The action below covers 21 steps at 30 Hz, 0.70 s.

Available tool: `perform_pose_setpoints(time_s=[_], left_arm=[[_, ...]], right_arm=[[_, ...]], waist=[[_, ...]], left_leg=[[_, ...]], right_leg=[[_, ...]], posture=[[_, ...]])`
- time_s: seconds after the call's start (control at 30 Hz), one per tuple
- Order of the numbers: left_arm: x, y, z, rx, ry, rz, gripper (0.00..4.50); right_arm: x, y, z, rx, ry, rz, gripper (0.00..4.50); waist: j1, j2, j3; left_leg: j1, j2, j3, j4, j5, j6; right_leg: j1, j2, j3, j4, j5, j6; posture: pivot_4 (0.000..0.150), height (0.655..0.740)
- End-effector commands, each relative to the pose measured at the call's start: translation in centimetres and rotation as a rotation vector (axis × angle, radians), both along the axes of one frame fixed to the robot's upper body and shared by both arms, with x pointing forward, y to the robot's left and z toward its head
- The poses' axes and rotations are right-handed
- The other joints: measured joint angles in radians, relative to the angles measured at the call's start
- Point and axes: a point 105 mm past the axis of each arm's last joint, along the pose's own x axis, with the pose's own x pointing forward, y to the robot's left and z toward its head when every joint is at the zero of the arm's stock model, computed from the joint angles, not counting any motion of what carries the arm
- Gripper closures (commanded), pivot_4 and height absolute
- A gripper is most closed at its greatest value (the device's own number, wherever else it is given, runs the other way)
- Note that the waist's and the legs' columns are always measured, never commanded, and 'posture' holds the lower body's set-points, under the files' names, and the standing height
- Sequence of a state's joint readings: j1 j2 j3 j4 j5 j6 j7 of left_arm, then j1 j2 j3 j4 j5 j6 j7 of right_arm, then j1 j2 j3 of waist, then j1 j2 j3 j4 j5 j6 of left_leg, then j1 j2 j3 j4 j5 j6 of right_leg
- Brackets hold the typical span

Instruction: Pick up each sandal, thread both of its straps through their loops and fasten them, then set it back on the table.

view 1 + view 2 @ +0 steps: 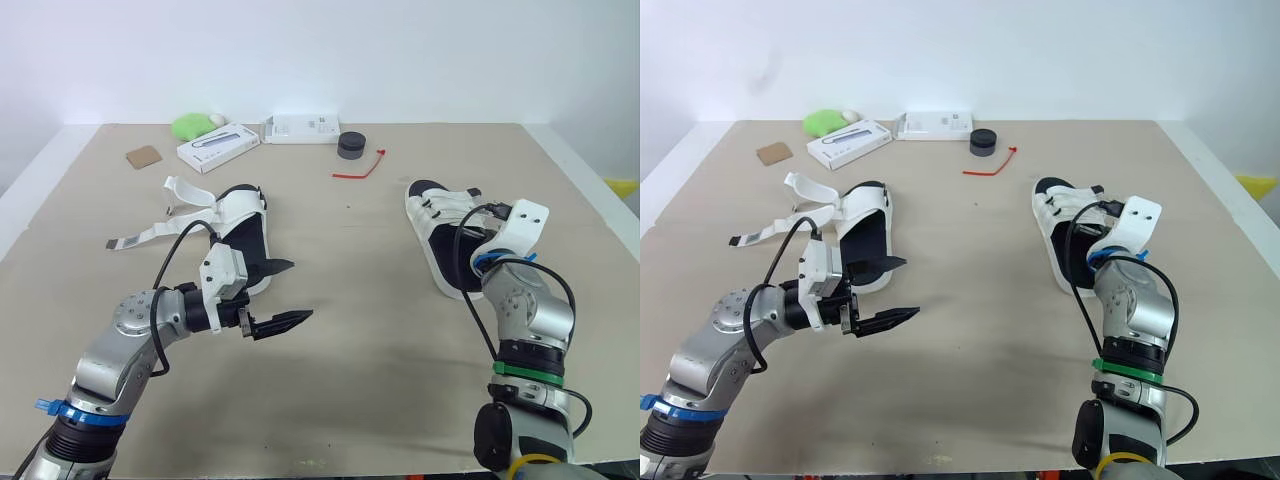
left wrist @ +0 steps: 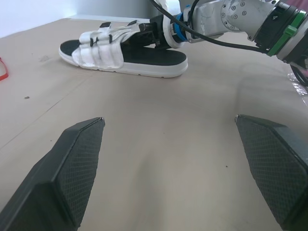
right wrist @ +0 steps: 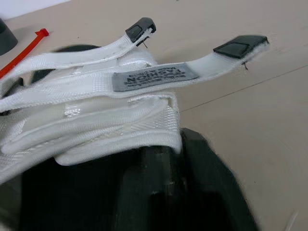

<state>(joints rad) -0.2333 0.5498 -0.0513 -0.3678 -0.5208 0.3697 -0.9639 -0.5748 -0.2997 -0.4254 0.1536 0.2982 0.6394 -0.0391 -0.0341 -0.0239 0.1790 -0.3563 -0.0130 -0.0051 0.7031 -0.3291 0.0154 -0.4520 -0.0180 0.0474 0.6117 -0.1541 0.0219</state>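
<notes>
A white sandal (image 1: pixel 238 228) with a black footbed lies left of centre, its two straps (image 1: pixel 150 232) undone and trailing to the left. My left gripper (image 1: pixel 298 290) hovers open just in front of it, holding nothing. A second white sandal (image 1: pixel 440 225) lies right of centre with its straps (image 3: pixel 144 79) folded across the top. My right gripper (image 1: pixel 482 258) sits at this sandal's heel end, its dark fingers (image 3: pixel 154 192) shut together and tucked under the edge of the strap band. The left wrist view also shows this sandal (image 2: pixel 120 53).
Along the table's back stand a green lump (image 1: pixel 190 125), two white boxes (image 1: pixel 218 147) (image 1: pixel 300 128), a black round tin (image 1: pixel 352 145), a red zip tie (image 1: pixel 360 165) and a brown card (image 1: pixel 144 156). Bare tabletop (image 1: pixel 370 300) lies between the sandals.
</notes>
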Motion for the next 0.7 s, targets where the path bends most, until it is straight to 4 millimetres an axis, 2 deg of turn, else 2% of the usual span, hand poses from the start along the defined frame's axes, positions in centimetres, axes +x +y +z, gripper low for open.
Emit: perform_pose_setpoints(time_s=[0.03,0.2,0.3,0.37,0.5,0.57,0.6,0.7], left_arm=[[0.0,-0.2,0.6,-0.004,-0.035,-0.015,0.00],[0.1,-0.1,0.3,0.004,-0.032,-0.020,0.00],[0.0,-0.2,0.1,0.006,-0.032,-0.025,0.00],[0.0,-0.3,0.1,0.005,-0.034,-0.027,0.00],[0.3,-0.2,0.2,0.004,-0.036,-0.021,0.00],[0.4,-0.1,0.2,0.002,-0.036,-0.014,0.00],[0.5,0.0,0.2,0.002,-0.036,-0.012,0.00],[0.5,0.1,0.3,0.002,-0.037,-0.007,0.00]], right_arm=[[-0.5,0.4,2.5,-0.070,-0.086,0.058,2.16],[-1.7,2.0,4.4,-0.260,-0.119,0.266,0.06],[-2.7,3.1,5.0,-0.346,-0.116,0.416,0.06],[-4.0,4.5,5.1,-0.441,-0.112,0.582,0.06],[-7.1,8.8,5.6,-0.558,-0.183,1.011,0.06],[-8.7,11.0,6.0,-0.537,-0.257,1.219,0.06],[-9.6,12.1,6.1,-0.466,-0.276,1.331,0.06],[-10.8,13.8,6.3,-0.439,-0.330,1.510,0.06]], waist=[[0.000,0.000,0.000],[0.000,0.000,0.000],[0.001,0.000,0.000],[0.002,0.000,0.000],[0.002,0.000,0.000],[0.001,-0.001,0.000],[0.001,-0.001,0.000],[0.002,-0.001,0.000]], left_leg=[[0.000,0.000,0.000,0.000,0.000,0.000],[0.000,0.000,0.001,0.000,0.000,0.000],[0.001,0.000,0.002,0.000,0.000,0.000],[0.001,0.000,0.001,0.000,0.000,0.000],[0.001,0.000,0.002,0.000,0.000,0.000],[0.002,0.001,0.004,0.000,0.000,0.000],[0.003,0.002,0.005,0.000,0.000,0.000],[0.004,0.003,0.005,0.001,0.000,0.000]], right_leg=[[0.000,0.000,0.000,0.000,0.000,0.000],[0.000,0.000,0.001,0.000,0.000,0.001],[0.000,0.000,0.001,0.000,0.000,0.001],[0.000,0.001,0.001,0.000,0.000,0.001],[0.000,0.001,0.002,0.000,-0.001,0.002],[0.001,0.002,0.003,-0.001,-0.002,0.004],[0.001,0.003,0.004,-0.001,-0.004,0.007],[0.001,0.005,0.004,0.000,-0.003,0.006]], posture=[[0.150,0.7400],[0.150,0.7400],[0.150,0.7400],[0.150,0.7400],[0.150,0.7400],[0.150,0.7400],[0.150,0.7400],[0.150,0.7400]])
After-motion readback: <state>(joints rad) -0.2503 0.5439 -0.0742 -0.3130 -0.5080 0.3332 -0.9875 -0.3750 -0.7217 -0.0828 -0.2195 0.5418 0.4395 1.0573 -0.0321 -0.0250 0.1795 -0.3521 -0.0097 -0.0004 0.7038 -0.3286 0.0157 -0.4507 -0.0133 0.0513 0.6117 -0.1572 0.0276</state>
